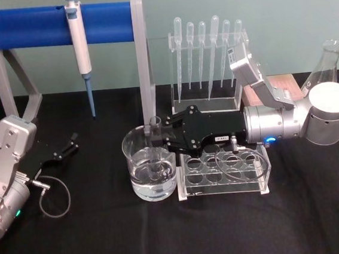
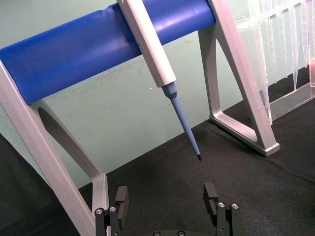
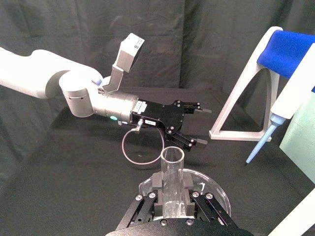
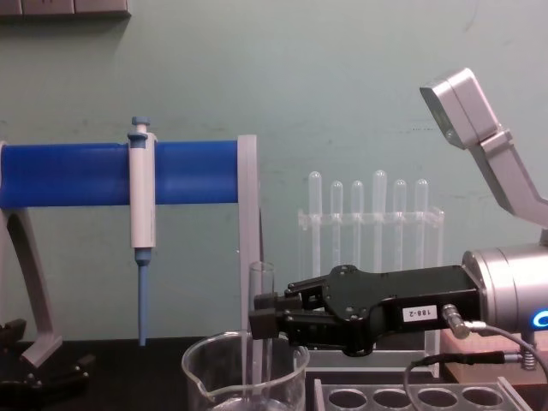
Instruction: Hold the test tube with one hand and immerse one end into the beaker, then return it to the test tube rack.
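Head view: my right gripper [image 1: 160, 137] is clamped on the test tube [image 1: 155, 125], which stands upright inside the beaker [image 1: 134, 166], just beside the rack's [image 1: 265, 181] left end. The tube's lower end seems to reach the water. My left gripper [image 1: 72, 143] rests near the counter's [image 1: 108, 241] left edge.

Left wrist view: its fingers are spread apart.

Right wrist view: the tube sits between my right fingers.

Chest view: the tube's rim rises above the claw.

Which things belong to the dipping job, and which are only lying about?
In use: long clear glass test tube, wide clear glass beaker, clear plastic tube rack, black right gripper holding it.
Lying about: white micropipette on blue stand, plastic pipettes, conical glass flask, left gripper, open, at left.
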Tool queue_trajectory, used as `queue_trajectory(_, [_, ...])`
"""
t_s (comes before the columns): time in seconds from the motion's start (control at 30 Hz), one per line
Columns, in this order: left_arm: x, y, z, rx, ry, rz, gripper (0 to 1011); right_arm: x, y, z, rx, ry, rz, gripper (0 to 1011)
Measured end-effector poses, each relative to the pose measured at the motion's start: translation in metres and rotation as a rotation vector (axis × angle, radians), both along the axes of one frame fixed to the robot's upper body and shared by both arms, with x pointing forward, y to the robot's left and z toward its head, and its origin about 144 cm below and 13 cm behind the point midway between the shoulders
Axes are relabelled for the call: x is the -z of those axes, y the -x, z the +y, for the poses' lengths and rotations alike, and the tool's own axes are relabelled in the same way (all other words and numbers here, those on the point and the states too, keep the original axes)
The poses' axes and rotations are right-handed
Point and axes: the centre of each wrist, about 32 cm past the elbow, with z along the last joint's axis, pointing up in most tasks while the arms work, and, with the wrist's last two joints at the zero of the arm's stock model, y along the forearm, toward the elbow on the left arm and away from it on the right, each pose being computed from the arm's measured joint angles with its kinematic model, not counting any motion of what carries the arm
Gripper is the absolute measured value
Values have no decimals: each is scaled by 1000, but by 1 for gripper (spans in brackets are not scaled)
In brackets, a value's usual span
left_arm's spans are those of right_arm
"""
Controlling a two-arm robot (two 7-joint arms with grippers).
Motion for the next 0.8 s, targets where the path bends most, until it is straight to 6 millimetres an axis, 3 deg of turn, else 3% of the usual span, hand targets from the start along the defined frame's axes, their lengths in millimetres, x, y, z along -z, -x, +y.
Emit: queue_trajectory(0.8, [0, 0, 0, 0, 0, 0, 1000, 0, 0, 0, 0, 0, 0, 238])
